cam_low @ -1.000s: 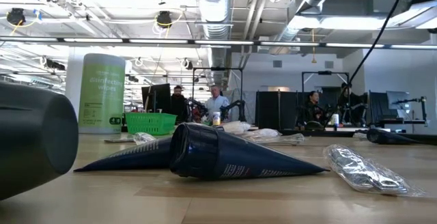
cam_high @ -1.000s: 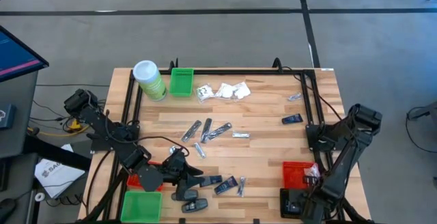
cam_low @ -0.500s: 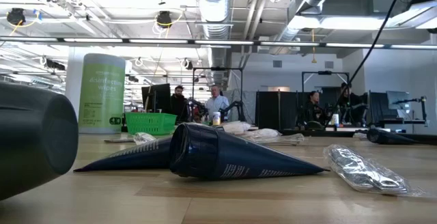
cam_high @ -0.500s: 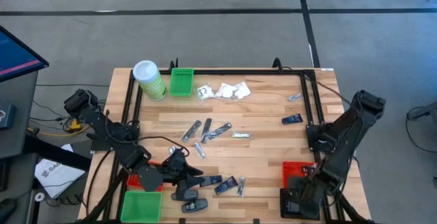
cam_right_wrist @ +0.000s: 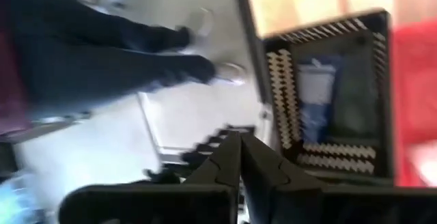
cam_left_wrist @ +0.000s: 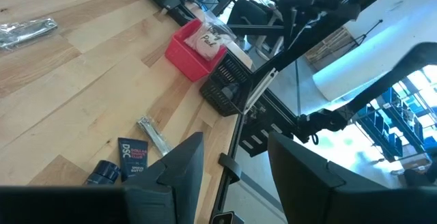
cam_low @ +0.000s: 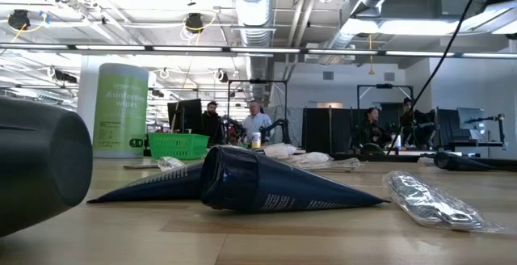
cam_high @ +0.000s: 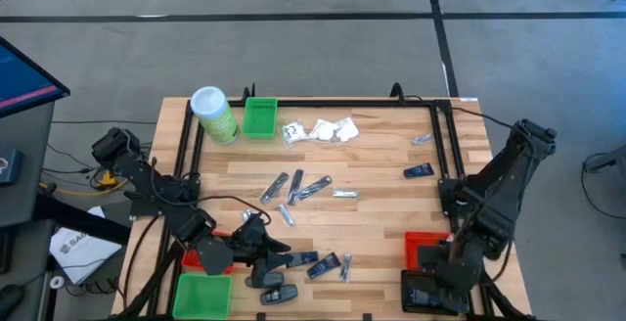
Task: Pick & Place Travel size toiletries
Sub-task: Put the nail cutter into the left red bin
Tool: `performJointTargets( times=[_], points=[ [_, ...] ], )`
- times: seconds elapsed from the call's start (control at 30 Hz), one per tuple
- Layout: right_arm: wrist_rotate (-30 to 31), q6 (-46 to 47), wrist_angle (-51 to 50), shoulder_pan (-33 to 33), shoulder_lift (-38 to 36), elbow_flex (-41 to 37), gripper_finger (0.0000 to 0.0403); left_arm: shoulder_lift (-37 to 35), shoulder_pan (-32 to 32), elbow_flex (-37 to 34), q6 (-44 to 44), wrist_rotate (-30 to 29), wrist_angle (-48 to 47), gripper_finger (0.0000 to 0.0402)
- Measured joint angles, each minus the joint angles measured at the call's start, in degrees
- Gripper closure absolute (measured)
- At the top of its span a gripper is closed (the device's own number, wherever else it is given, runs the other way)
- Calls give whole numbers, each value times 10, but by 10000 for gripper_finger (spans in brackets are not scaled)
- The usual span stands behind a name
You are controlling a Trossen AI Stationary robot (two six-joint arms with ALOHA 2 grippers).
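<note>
The travel size toiletries lie scattered on the wooden table: white sachets at the far side, silvery tubes in the middle, a dark blue packet at the right, and dark packets and black oval pieces near the front. My left gripper hovers open by the front packets, with nothing between its fingers. My right gripper is shut and empty above the black bin. A blue packet lies in that bin.
A red bin and the black bin stand at the near right corner. Another red bin and a green bin stand at the near left. A green bin and a green canister stand far left. People stand in the room behind.
My right arm has risen over the red and black bins at the near right corner, and its gripper has tipped further downward. The toiletries on the table lie as before.
</note>
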Motion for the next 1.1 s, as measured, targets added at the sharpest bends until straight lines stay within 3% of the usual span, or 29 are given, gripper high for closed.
performJointTargets(
  times=[0.27,0.6,0.7,0.97,1.1],
  points=[
    [60,-25,-215,63,134,153,402,0,1,0,5,0,0,243],
    [44,-82,-201,69,200,203,396,0,2,0,11,-1,0,243],
    [41,-81,-200,71,203,203,367,0,2,0,11,-1,2,243],
    [60,-65,-206,68,196,203,245,0,0,0,11,-3,7,243],
    [62,-60,-207,68,196,203,210,0,0,0,11,-3,9,243]
  ],
)
